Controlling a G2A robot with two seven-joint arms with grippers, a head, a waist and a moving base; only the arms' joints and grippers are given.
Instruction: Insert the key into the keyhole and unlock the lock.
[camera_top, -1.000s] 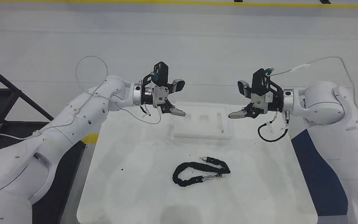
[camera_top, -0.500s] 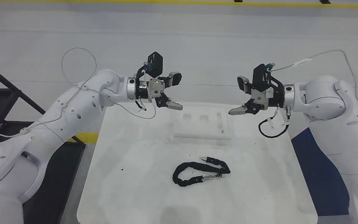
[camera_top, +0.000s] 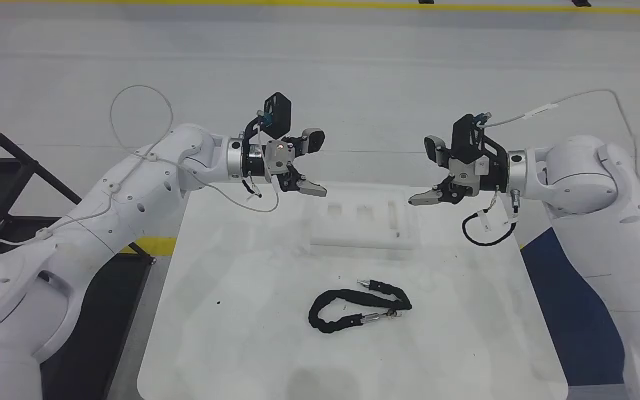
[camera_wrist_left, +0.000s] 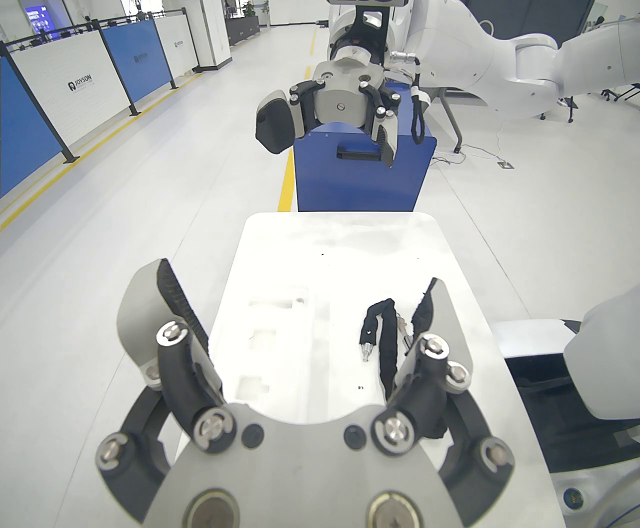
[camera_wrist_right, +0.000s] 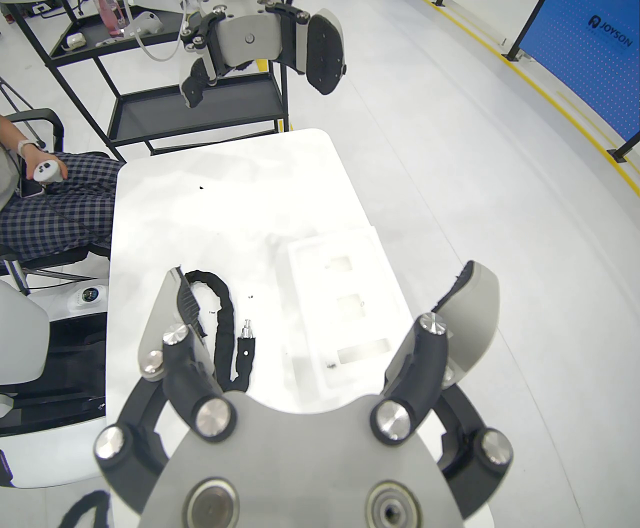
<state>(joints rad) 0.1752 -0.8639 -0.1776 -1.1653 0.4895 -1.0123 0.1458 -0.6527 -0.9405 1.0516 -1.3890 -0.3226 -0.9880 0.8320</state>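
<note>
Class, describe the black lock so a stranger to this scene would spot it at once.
Start at the white rectangular table. Nearer the robot than the white tray with rectangular cut-outs lies a black fabric-sleeved chain lock, curled in a loose loop. It is the table's only sizeable dark thing, with small metal ends.

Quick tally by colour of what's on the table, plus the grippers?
Black: 1, the black fabric-sleeved chain lock with silver ends
White: 1, the white foam tray with rectangular cut-outs
Grippers: 2, the left gripper and the right gripper, both open
Total: 4
</note>
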